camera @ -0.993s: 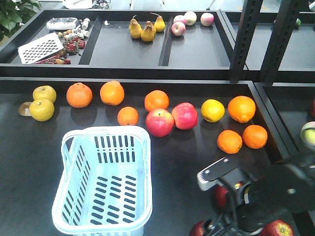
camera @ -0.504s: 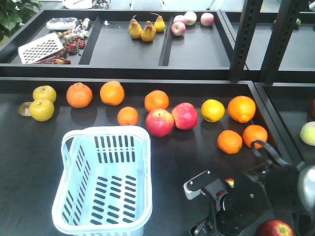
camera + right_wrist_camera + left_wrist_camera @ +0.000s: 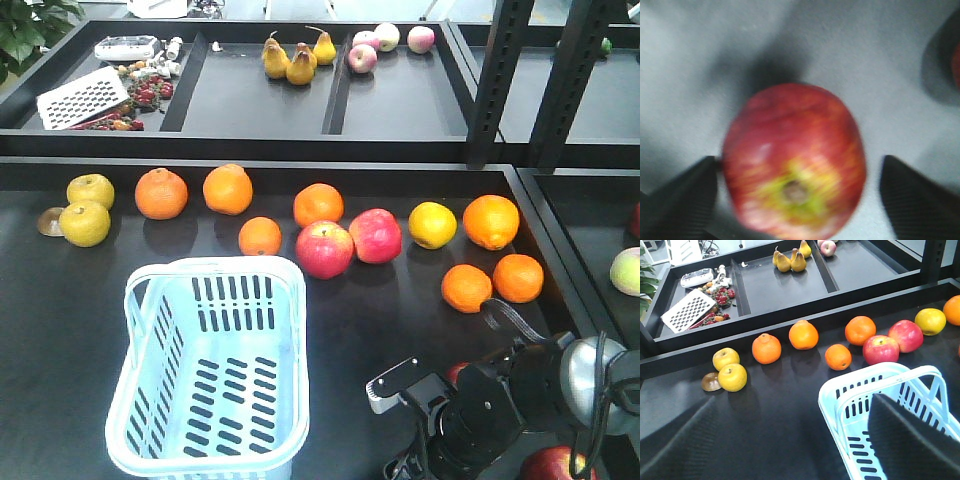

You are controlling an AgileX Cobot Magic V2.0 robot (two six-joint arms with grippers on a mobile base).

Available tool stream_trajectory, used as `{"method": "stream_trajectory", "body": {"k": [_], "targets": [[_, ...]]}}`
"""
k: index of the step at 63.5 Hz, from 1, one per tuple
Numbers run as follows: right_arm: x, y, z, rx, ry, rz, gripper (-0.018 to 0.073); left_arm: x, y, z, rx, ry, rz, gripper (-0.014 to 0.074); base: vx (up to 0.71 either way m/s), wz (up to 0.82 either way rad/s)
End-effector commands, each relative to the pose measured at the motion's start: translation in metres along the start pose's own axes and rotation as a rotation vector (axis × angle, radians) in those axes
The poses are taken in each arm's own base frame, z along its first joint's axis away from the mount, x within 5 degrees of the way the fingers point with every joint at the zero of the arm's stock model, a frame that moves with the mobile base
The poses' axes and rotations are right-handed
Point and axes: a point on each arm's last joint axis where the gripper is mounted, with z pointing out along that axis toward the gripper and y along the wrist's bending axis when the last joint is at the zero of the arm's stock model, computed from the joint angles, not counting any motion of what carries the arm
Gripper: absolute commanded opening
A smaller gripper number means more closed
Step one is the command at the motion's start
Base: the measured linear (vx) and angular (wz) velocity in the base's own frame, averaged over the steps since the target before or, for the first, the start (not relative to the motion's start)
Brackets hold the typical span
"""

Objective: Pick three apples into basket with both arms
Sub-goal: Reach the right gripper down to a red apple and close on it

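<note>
Plainly, the right gripper (image 3: 799, 166) is seen spread wide in the right wrist view, with its two black fingers set on either side of a dark red apple (image 3: 795, 145). The left finger (image 3: 682, 200) lies right at the apple's skin, though contact cannot be judged through the blur. The right finger (image 3: 917, 200) is kept apart from the fruit by a strip of table (image 3: 865, 45). Nothing is clamped. The apple rests on the table with its yellow-green stem patch turned towards the camera.

None of this is shown in the front view, where the right arm (image 3: 500, 405) is bent low at the lower right and the fingers are hidden beneath it. A second dark apple (image 3: 553, 467) is shown at the bottom edge, just beside the arm. The pale blue basket (image 3: 150, 300) stands well apart to the left.

Only the left wrist view shows the left gripper (image 3: 792, 405). It is held open with nothing between its fingers, one of which is overlapped with the basket's near side. A row of oranges (image 3: 803, 334) lies beyond.
</note>
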Motion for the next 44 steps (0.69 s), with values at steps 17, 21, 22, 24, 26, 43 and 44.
{"method": "stream_trajectory", "body": {"k": [17,21,22,24,26,43,44], "targets": [[-0.007,0.001,-0.019,-0.001,-0.052,-0.011,0.0246,-0.012,0.002,-0.005,-0.006,-0.083,-0.008,0.0576,0.00,0.00],[-0.007,0.002,-0.027,-0.002,-0.067,-0.005,0.0239,-0.012,0.002,-0.005,-0.006,-0.083,-0.008,0.0576,0.00,0.00],[-0.007,0.002,-0.029,-0.002,-0.071,-0.003,0.0239,-0.012,0.002,-0.005,-0.006,-0.083,-0.008,0.0576,0.00,0.00],[-0.006,0.002,-0.034,-0.003,-0.083,0.002,0.0241,-0.012,0.002,-0.005,-0.006,-0.083,-0.008,0.0576,0.00,0.00],[-0.006,0.003,-0.039,-0.004,-0.091,0.004,0.0242,-0.012,0.002,-0.005,-0.006,-0.083,-0.008,0.0576,0.00,0.00],[0.005,0.007,-0.101,-0.016,-0.236,0.002,0.0246,-0.012,0.002,-0.005,-0.006,-0.083,-0.008,0.0576,0.00,0.00],[0.005,0.007,-0.105,-0.019,-0.250,0.004,0.0246,-0.012,0.002,-0.005,-0.006,-0.083,-0.008,0.0576,0.00,0.00]]}}
